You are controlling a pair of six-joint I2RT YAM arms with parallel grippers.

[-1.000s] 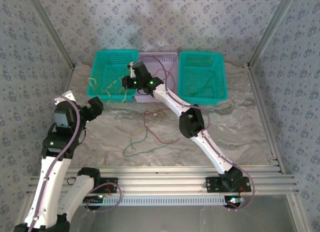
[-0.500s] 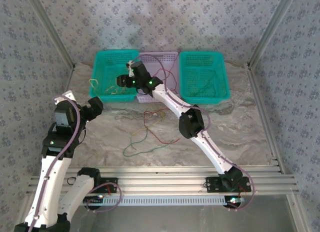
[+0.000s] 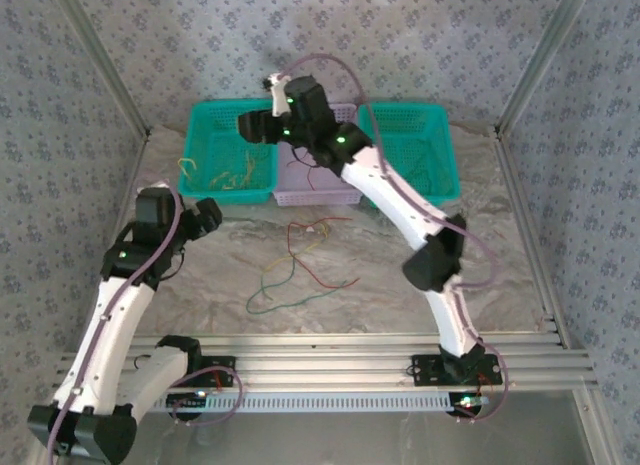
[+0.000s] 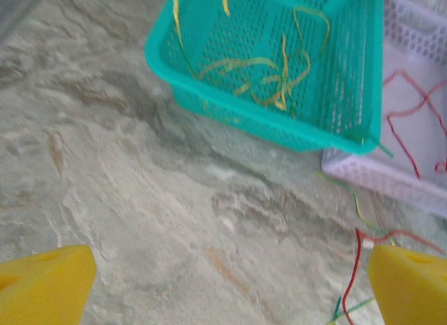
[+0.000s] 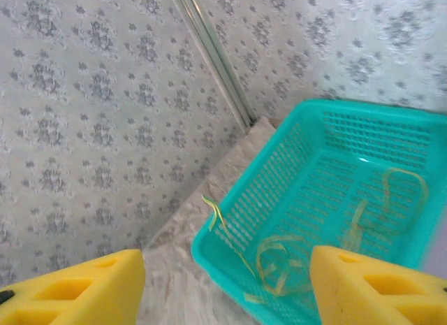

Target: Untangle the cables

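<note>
Marbled tabletop [image 3: 225,275], floral-papered walls [image 3: 420,45]; cables [image 3: 290,247] tangled mid-table; left gripper [image 4: 227,283], right gripper [image 5: 227,290] both spread wide, empty.

3 baskets line the far edge of the marble-patterned table [image 3: 500,265]: a teal basket [image 3: 215,135] at the left, a lavender basket [image 3: 315,196] (narrower) in the middle, a second teal basket [image 3: 425,125] at the right. Patterned walls [image 3: 200,45] rise behind that edge.

Red cables [image 4: 403,147] cut off at view edge.

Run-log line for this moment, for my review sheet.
left gripper: open, empty, over table | right gripper: open, empty, above left teal basket | yellow cables: in that basket | cable tangle: on table
</note>
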